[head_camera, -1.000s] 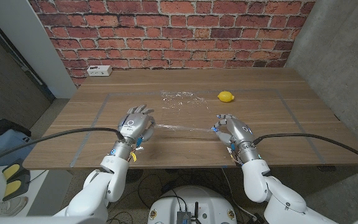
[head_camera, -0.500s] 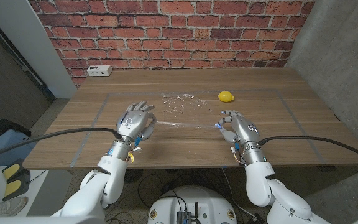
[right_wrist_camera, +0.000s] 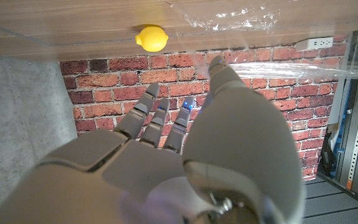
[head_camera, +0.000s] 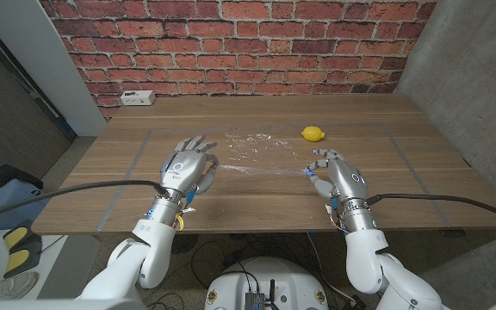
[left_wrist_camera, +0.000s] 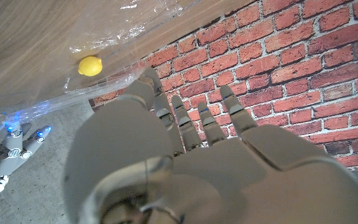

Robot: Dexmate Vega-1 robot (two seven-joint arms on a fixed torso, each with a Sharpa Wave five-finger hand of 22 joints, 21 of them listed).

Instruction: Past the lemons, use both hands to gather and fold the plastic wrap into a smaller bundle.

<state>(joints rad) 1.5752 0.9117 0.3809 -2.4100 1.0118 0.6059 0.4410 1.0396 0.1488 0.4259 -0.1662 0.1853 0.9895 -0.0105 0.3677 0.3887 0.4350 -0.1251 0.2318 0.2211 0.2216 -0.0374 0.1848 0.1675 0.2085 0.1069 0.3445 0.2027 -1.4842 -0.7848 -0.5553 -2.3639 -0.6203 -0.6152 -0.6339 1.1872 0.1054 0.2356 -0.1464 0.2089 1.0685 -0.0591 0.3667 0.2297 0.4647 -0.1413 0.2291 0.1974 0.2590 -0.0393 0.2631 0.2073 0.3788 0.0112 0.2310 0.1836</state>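
A sheet of clear plastic wrap [head_camera: 252, 143] lies crumpled on the wooden table [head_camera: 403, 185], just left of a single yellow lemon [head_camera: 313, 133]. Its near edge is pulled into a taut strip that runs between my two hands. My left hand [head_camera: 189, 164] pinches the strip's left end and my right hand [head_camera: 338, 176] pinches its right end, with their other fingers spread. In the left wrist view the wrap [left_wrist_camera: 73, 93] leaves my left hand [left_wrist_camera: 166, 162] towards the right hand [left_wrist_camera: 8, 146], near the lemon [left_wrist_camera: 90, 65]. In the right wrist view the wrap [right_wrist_camera: 291, 68] stretches from my right hand [right_wrist_camera: 185, 162], by the lemon [right_wrist_camera: 151, 38].
A white socket box [head_camera: 136, 97] sits at the table's far left corner against the brick wall. Grey tape lines [head_camera: 140, 155] mark the tabletop. Both hands are close to the table's near edge.
Both hands have risen a little and the right hand has shifted slightly right; the wrap's near edge is still drawn taut between them.
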